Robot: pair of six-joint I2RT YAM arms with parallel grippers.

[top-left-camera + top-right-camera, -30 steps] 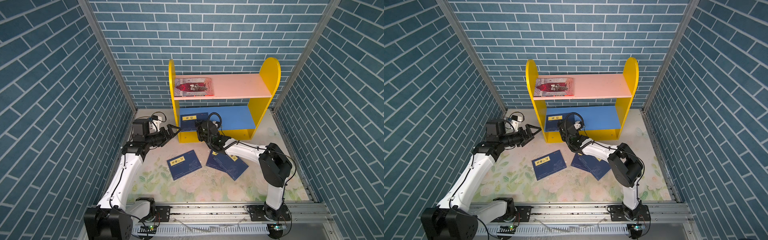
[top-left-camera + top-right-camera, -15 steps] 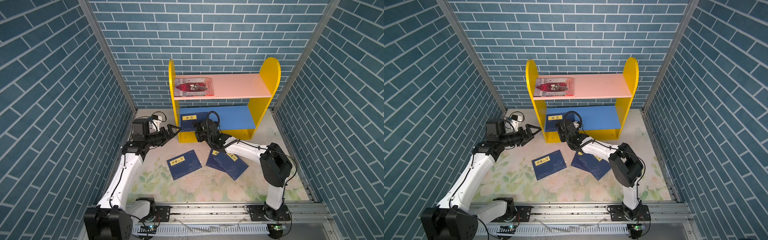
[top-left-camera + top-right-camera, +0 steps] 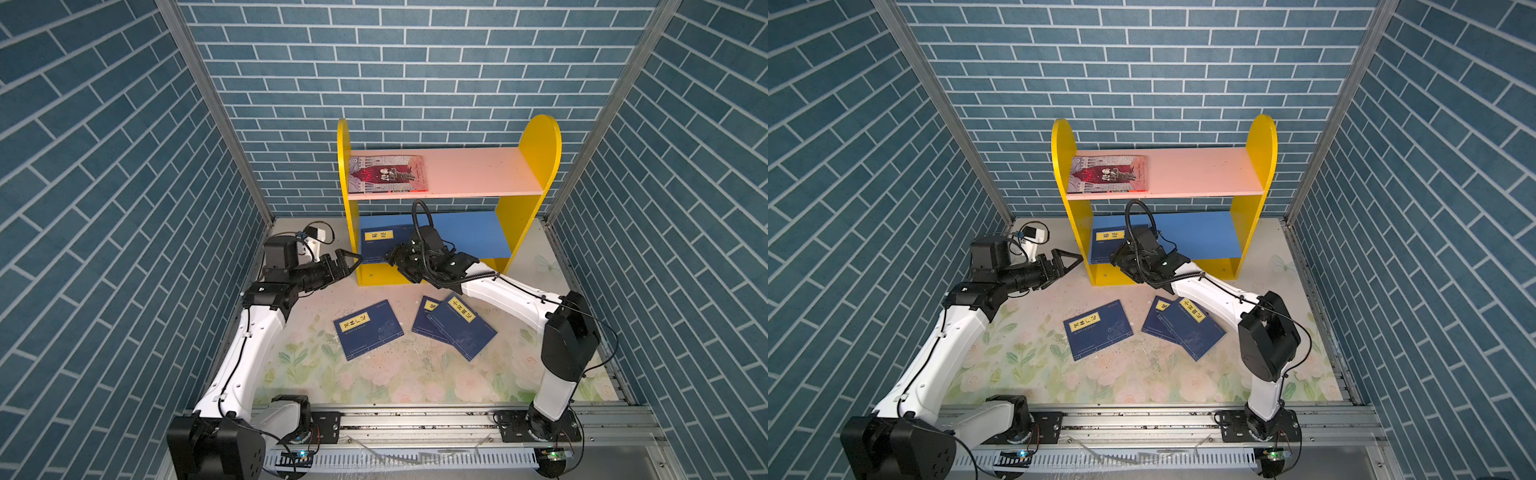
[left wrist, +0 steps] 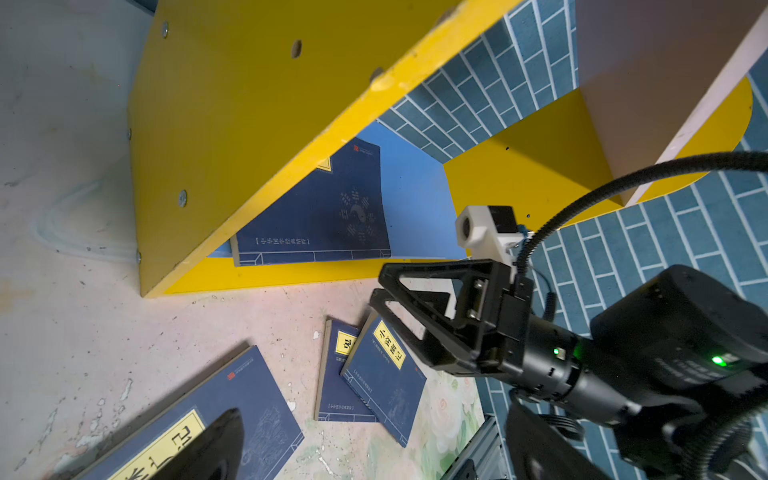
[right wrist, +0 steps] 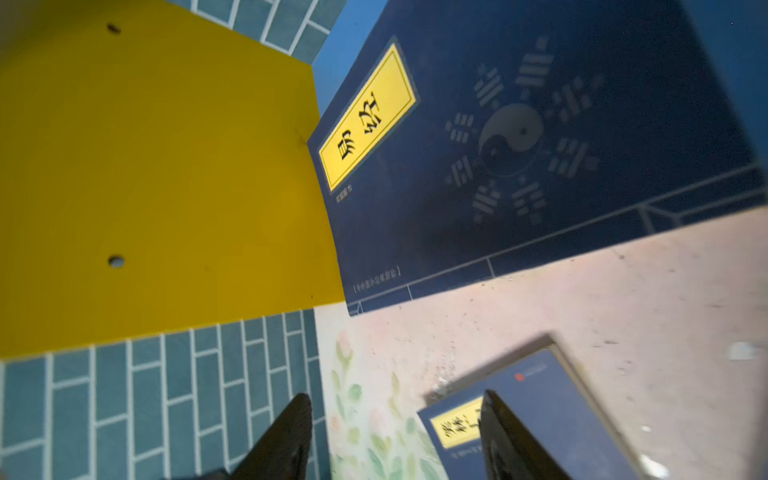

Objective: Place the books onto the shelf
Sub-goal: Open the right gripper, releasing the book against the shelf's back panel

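The shelf (image 3: 478, 174) (image 3: 1204, 174) stands at the back, with yellow sides, a pink upper board and a blue lower board. A grey-and-red book (image 3: 388, 174) lies on the pink board at its left end. One navy book (image 3: 376, 245) (image 5: 498, 145) lies on the blue board against the left side panel. Three navy books rest on the mat: a single one (image 3: 368, 328) and an overlapping pair (image 3: 465, 328). My right gripper (image 3: 390, 261) (image 5: 397, 395) hovers open at the shelved navy book's front edge, holding nothing. Beside the shelf's left panel, my left gripper (image 3: 351, 259) (image 4: 374, 415) is open and empty.
Blue brick-pattern walls (image 3: 124, 208) close in on three sides. The floral mat (image 3: 374, 382) runs to the metal rail (image 3: 415, 419) at the front. The right arm's cable (image 3: 417, 212) loops up under the pink board.
My right gripper has turned in front of the lower board and its jaws have narrowed a little. The left arm and the books have not moved.
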